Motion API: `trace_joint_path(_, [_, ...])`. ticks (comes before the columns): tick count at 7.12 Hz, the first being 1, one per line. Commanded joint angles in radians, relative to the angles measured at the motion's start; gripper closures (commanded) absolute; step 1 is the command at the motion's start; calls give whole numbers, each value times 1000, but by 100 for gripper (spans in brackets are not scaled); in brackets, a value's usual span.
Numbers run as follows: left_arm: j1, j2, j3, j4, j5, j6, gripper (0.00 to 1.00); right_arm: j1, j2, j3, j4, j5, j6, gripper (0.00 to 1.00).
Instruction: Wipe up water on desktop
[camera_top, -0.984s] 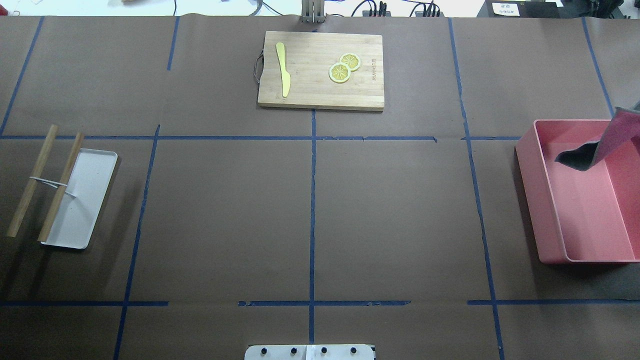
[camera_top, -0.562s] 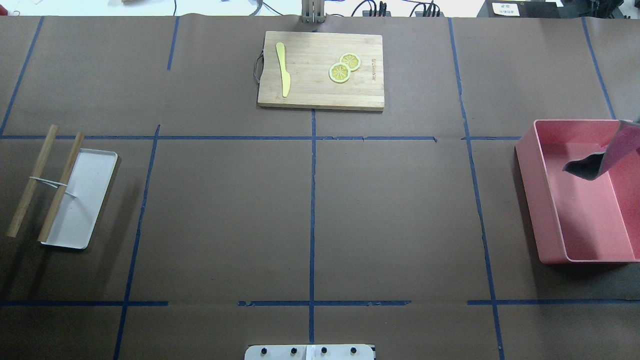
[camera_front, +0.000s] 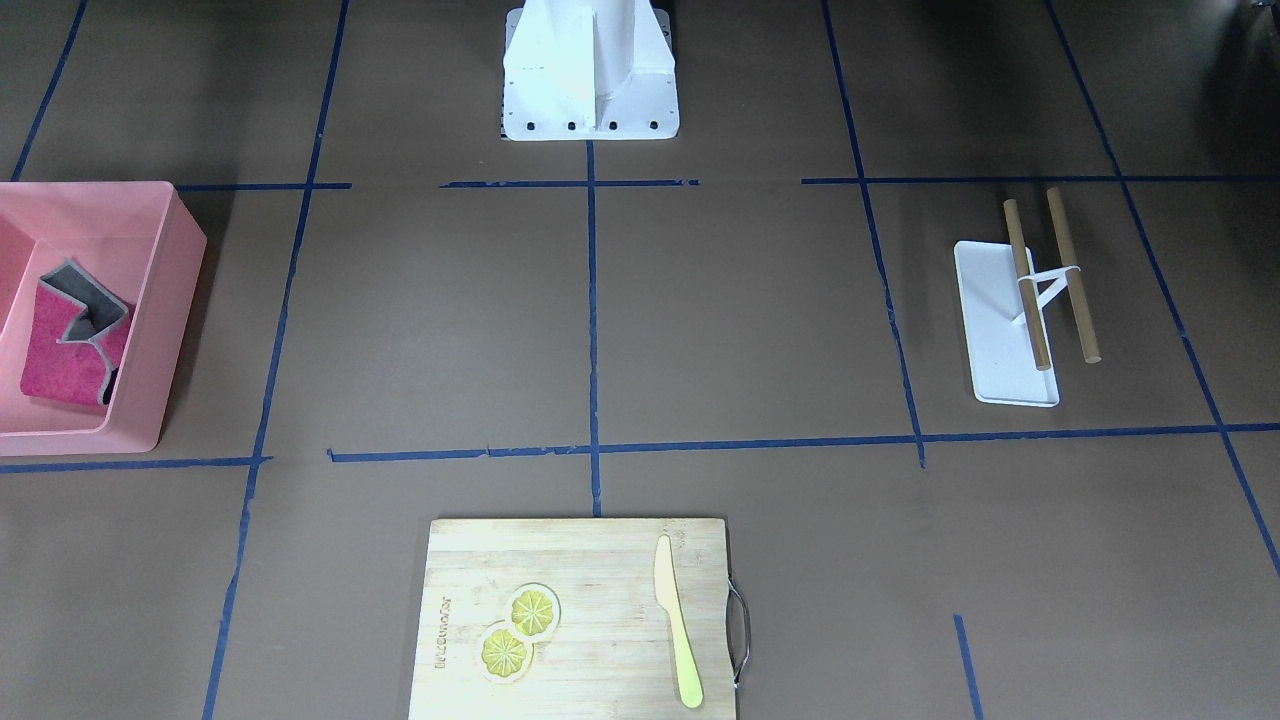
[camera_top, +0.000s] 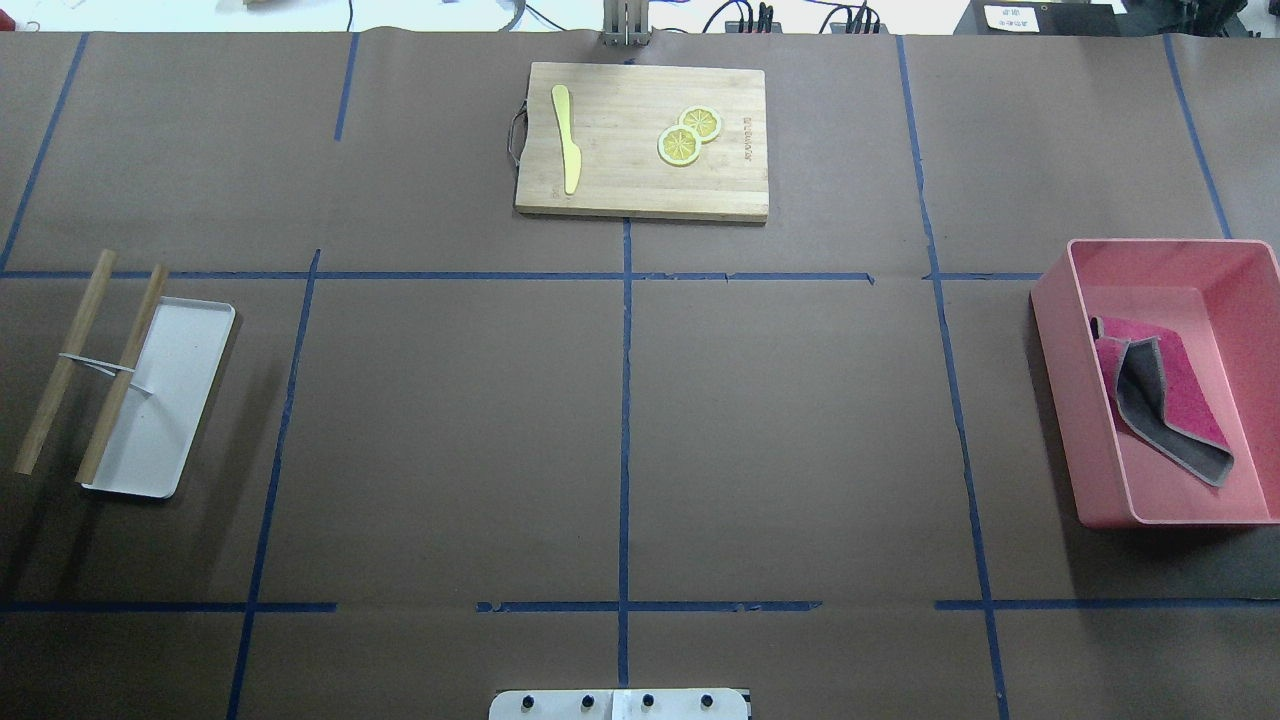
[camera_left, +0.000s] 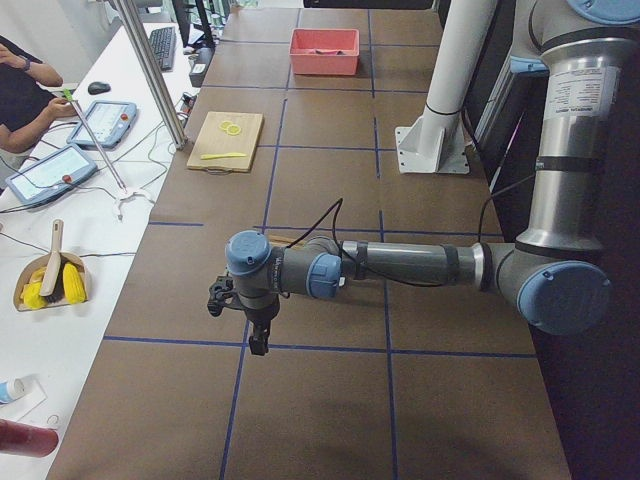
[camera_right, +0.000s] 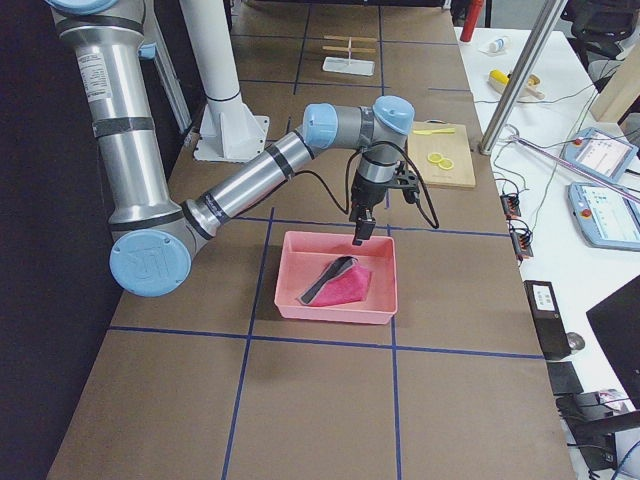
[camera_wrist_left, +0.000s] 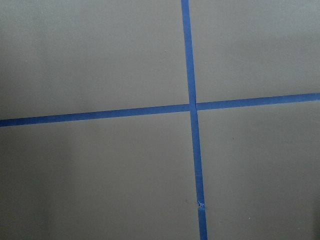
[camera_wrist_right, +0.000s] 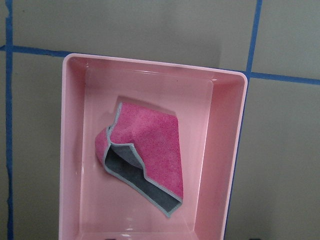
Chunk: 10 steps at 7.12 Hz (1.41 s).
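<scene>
The dark-brown desktop (camera_top: 450, 430) with its blue tape grid shows no water that I can see. A pink cloth with a grey back (camera_top: 1165, 400) lies crumpled inside the pink bin (camera_top: 1060, 330); it also shows in the right wrist view (camera_wrist_right: 150, 155). My right gripper (camera_right: 360, 232) hangs above the bin's far edge, clear of the cloth; it is opening. My left gripper (camera_left: 258, 345) hovers over bare desktop at a tape crossing (camera_wrist_left: 192, 107); I cannot tell its state.
A bamboo cutting board (camera_top: 640, 190) at the far middle carries a yellow knife (camera_top: 567, 140) and two lemon slices (camera_top: 680, 146). A white tray (camera_top: 170, 400) with two wooden rods (camera_top: 65, 360) lies at the left. The robot base (camera_front: 590, 80) stands at the near edge.
The cloth hung over the bin at the overhead view's right edge and sank lower. Now it lies loose in the bin.
</scene>
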Motion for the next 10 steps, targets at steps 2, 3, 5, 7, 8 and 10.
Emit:
trace_joint_path(2, [-2, 12, 11, 3, -2, 3, 0, 109, -180, -96, 402, 147, -13, 0])
trace_joint_path(3, [-5, 14, 9, 12, -4, 3, 0, 127, -184, -119, 415, 181, -12, 0])
trace_joint_path(5, [-32, 44, 8, 12, -80, 7, 0, 126, -178, -199, 422, 186, -18, 0])
trace_joint_path(7, [-51, 49, 11, 11, -117, 7, 0, 146, -147, -228, 449, 198, -12, 0])
trace_joint_path(8, [-51, 49, 11, 9, -114, 7, 0, 149, -153, -250, 449, 198, -13, 0])
trace_joint_path(10, [-51, 50, 9, 5, -114, 7, 0, 201, -187, -296, 452, 198, -22, 0])
